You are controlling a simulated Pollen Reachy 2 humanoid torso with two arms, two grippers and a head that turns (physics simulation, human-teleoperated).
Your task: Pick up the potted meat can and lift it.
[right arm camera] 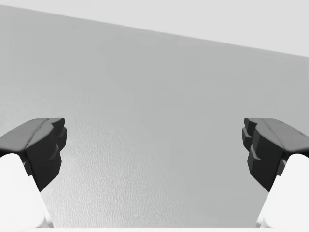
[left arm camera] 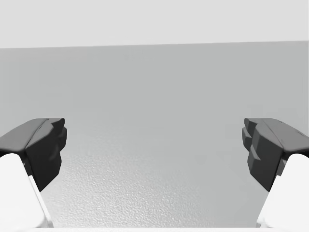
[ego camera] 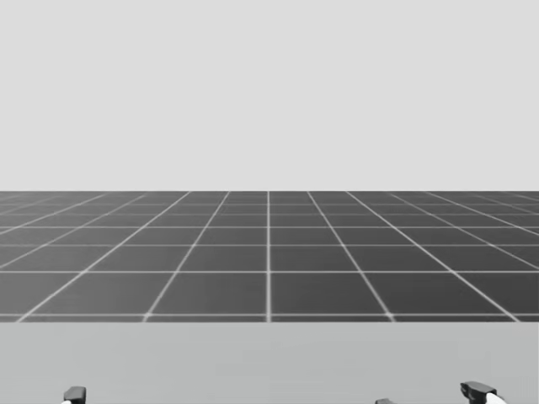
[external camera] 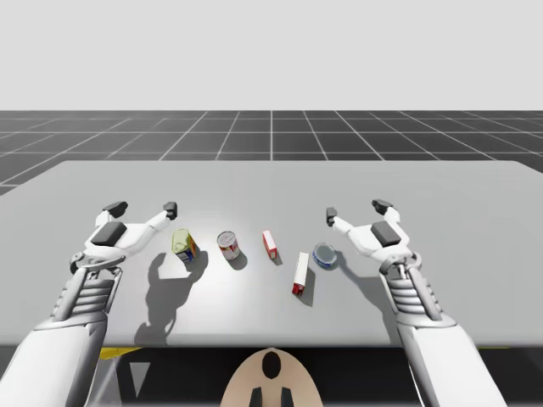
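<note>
Nearest the front edge of the table lies a long red-and-white box, with a flat blue can just beyond it. Left of centre stands the potted meat can, a squat tin with a yellow-and-blue label, upright as far as I can judge. It sits just beside my left hand, a little nearer me than the inner finger. My right hand is well apart from it. Both hands are spread wide, holding nothing.
</note>
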